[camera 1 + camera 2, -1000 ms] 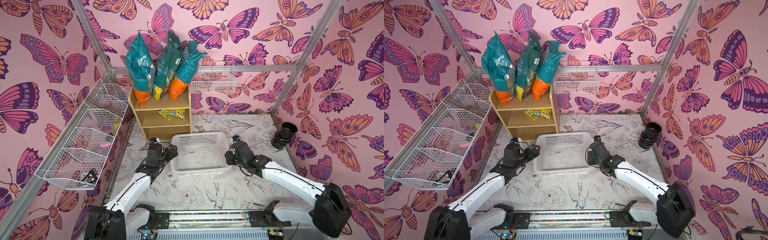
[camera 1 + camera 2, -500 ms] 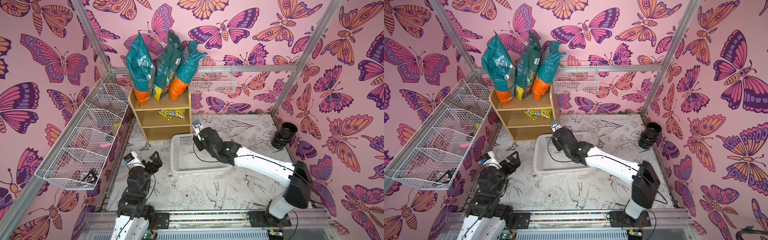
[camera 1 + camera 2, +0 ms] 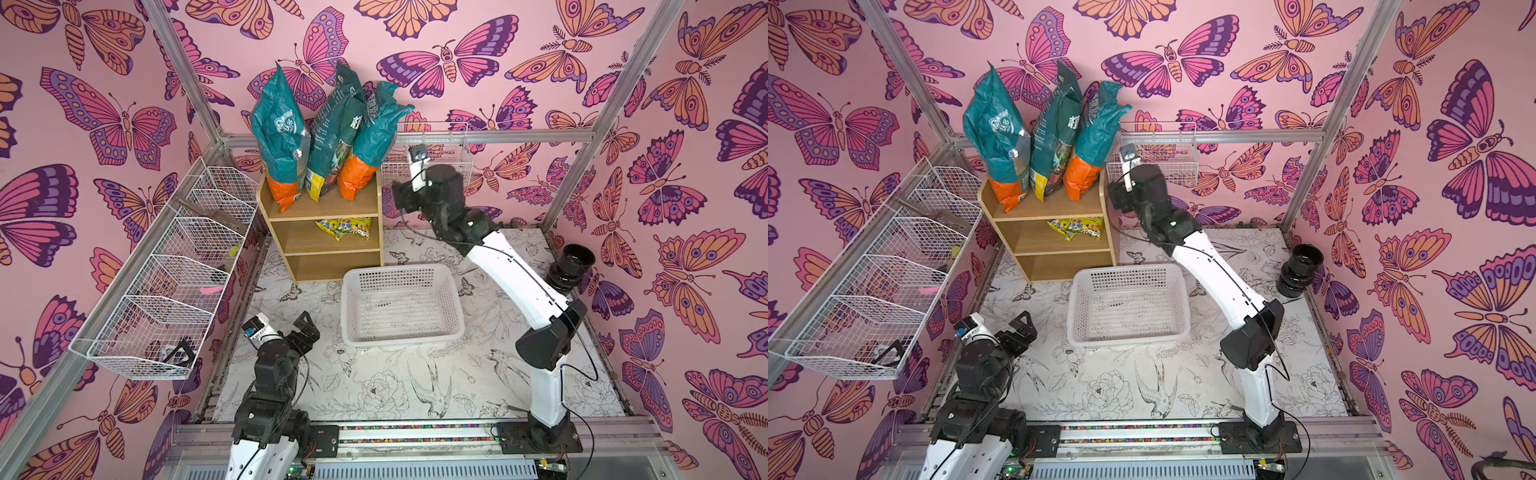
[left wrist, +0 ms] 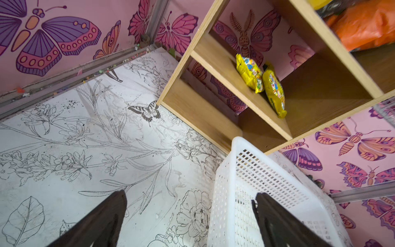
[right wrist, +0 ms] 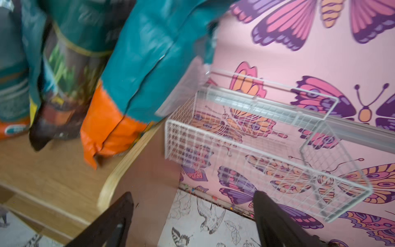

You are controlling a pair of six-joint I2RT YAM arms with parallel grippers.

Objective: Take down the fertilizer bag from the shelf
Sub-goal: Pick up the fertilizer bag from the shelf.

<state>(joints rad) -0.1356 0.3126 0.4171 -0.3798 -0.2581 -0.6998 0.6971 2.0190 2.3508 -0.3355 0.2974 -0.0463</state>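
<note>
At the front, the left gripper (image 4: 190,193) is held low over the table (image 3: 374,374), its jaws spread wide with nothing between them. The white plastic basket (image 4: 235,171) is seen just ahead of it, toward the right arm's side. Farther back, the right gripper (image 5: 193,193) is raised to the height of the top tier of the shelf (image 3: 324,208). Its jaws are parted and empty, and it is placed just outside the raised side panel (image 3: 379,193). Beyond that panel, three tall bags (image 3: 332,137) are stood upright on the top tier. The nearest, taken to be the fertilizer bag (image 5: 149,64), is not yet touched.

The reach is judged to be the step in hand. For the next move, the panel has to be cleared and the jaws brought around the bag's edge before being closed.
</note>
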